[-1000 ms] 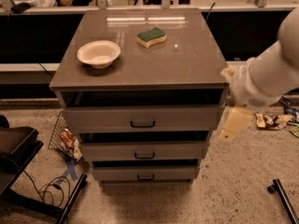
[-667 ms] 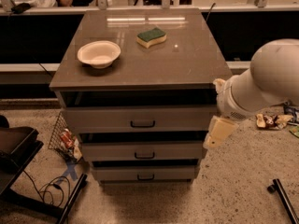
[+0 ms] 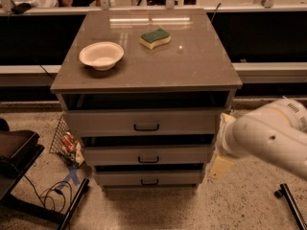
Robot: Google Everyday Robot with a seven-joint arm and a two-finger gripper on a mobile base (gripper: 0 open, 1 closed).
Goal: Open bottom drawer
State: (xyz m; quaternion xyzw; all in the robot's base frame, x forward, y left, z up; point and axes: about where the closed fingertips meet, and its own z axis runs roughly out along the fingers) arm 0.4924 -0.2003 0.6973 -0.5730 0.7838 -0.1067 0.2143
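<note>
The bottom drawer (image 3: 120, 178) is the lowest of three grey drawer fronts in the cabinet, with a small black bar handle (image 3: 149, 181) at its centre. It is shut, its front in line with the middle drawer (image 3: 115, 155) above. My gripper (image 3: 218, 168) is cream-coloured and hangs from the white arm (image 3: 268, 138) at the cabinet's right front corner. It is level with the middle and bottom drawers, to the right of both handles and apart from them.
The top drawer (image 3: 105, 123) is taller and wider. On the cabinet top (image 3: 192, 66) lie a white bowl (image 3: 101, 55) and a green-and-yellow sponge (image 3: 155, 38). A wire basket (image 3: 64, 140) and cables lie on the floor at left. A black bar (image 3: 290, 202) lies at right.
The arm has moved down. The gripper has dropped from beside the top drawer's right edge to the level of the lower drawers.
</note>
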